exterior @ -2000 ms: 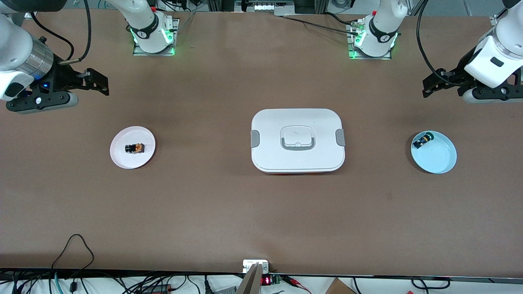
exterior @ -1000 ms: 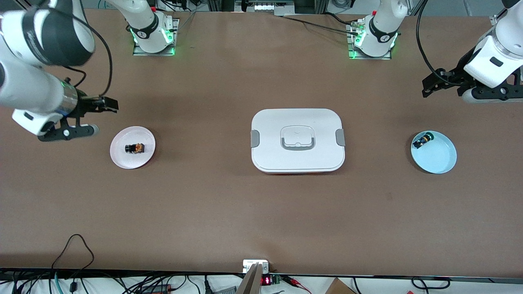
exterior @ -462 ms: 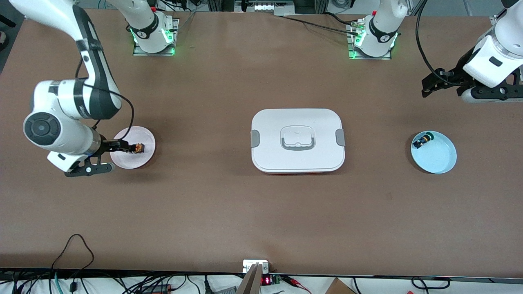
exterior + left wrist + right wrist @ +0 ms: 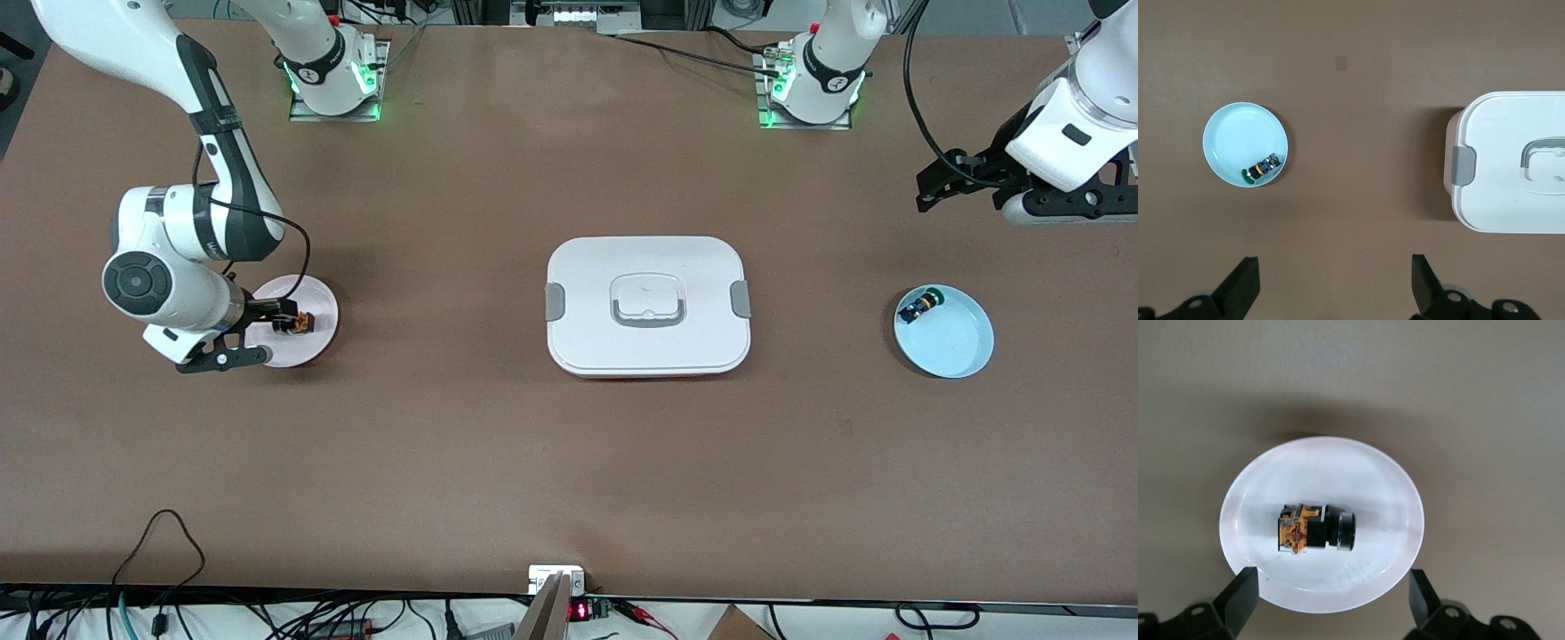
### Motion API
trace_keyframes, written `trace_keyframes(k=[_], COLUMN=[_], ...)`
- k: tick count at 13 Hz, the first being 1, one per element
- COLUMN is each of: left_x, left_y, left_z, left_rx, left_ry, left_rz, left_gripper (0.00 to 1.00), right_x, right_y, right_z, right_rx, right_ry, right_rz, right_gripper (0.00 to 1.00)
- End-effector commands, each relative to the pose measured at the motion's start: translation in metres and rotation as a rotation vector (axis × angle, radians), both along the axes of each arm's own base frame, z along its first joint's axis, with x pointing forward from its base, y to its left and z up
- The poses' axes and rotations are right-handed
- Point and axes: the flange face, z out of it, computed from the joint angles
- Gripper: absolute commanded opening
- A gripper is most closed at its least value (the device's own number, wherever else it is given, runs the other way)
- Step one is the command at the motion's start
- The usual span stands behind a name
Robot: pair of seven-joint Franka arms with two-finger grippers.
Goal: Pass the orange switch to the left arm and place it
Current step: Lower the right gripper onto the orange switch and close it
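We see the orange switch [image 4: 1315,529] lying on its side in a white plate [image 4: 320,298] well toward the right arm's end of the table from the box [image 4: 647,305]. The right gripper [image 4: 1331,597] hangs just over that plate, fingers spread, gripping nothing. The left gripper [image 4: 1335,290] waits, spread wide, above the table toward the left arm's end from the box.

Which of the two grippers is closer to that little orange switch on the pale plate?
The right gripper: it hangs open directly over the orange switch on its plate. The left gripper waits open at the table's other end, past the box.
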Motion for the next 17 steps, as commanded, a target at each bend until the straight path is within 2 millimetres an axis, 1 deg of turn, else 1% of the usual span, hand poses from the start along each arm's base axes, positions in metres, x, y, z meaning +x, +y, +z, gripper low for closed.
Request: trace_keyframes(k=[1,4,5,7,12,14,17], left_x=[0.001,0.001,0.002,0.002,0.002,0.002,0.004], left_y=[0.0,0.001,0.0,0.001,0.001,0.001,0.0], left_z=[0.003,0.006,0.013,0.013,0.012,0.012,0.011], left_rx=[0.02,0.017,0.015,0.016,0.017,0.017,0.017], left_ry=[0.0,-0.012,-0.027,-0.02,-0.017,-0.017,-0.018], left_rz=[0.004,0.004,0.003,0.006,0.008,0.008,0.006], left_gripper=[1.0,1.0,1.0,1.0,1.0,1.0,1.0], right_x=[-0.006,-0.014,-0.016,-0.018,-0.019,-0.024,-0.035], right_y=[0.004,0.003,0.001,0.002,-0.005,-0.011,-0.01], right_z=[-0.011,-0.028,-0.035,-0.044,-0.063,-0.069,-0.081], right_rx=[0.007,0.041,0.043,0.043,0.05,0.056,0.066], right_ry=[-0.011,-0.022,-0.031,-0.028,-0.061,-0.069,-0.094], right_rz=[-0.001,-0.032,-0.032,-0.029,-0.038,-0.051,-0.049], right_gripper=[1.0,1.0,1.0,1.0,1.0,1.0,1.0])
